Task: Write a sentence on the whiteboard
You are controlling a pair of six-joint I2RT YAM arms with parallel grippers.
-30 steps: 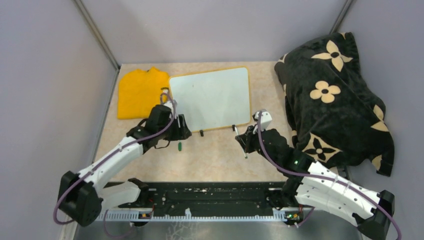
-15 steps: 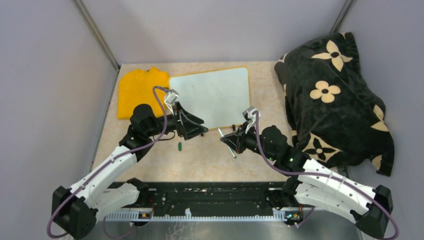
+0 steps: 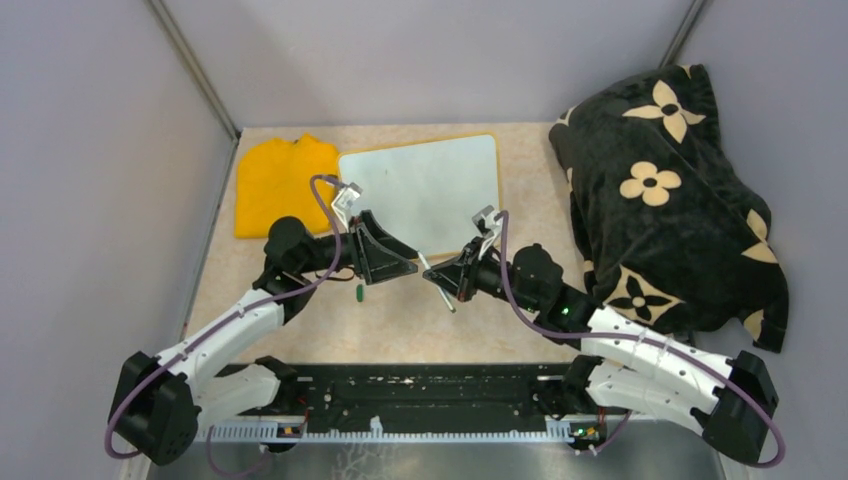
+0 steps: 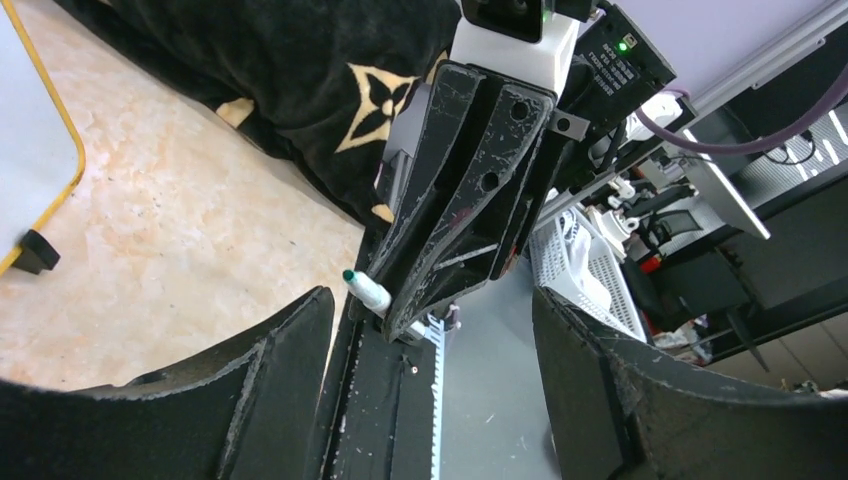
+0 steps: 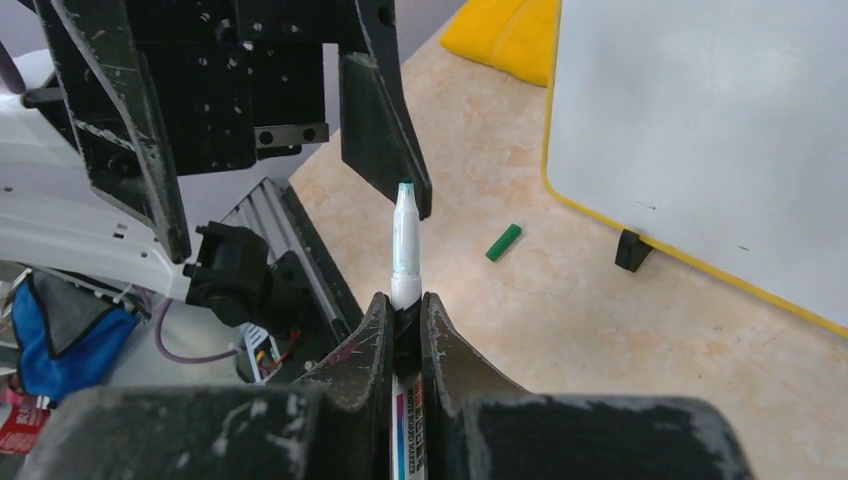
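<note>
The whiteboard [image 3: 420, 195] lies flat at the back of the table, its white face blank; the sentence is out of view. My right gripper [image 3: 448, 280] is shut on a whiteboard marker [image 5: 405, 235], whose uncapped green tip points at my left gripper. The left gripper [image 3: 405, 262] hovers open just left of that tip, holding nothing. In the left wrist view the marker [image 4: 364, 290] pokes out between the wide jaws of the left gripper [image 4: 432, 300]. Its green cap [image 3: 360, 293] lies loose on the table below the left gripper. The right gripper [image 5: 405, 300] pinches the marker's barrel.
A folded yellow cloth [image 3: 280, 185] lies left of the board. A black blanket with cream flowers [image 3: 670, 190] is heaped along the right side. Black clip feet [image 5: 630, 250] stick out from the board's near edge. Grey walls enclose the table.
The left gripper rose higher above the table near the cap, opened wider and turned toward the right arm. The right gripper carried the marker leftward until its tip reached the left jaws.
</note>
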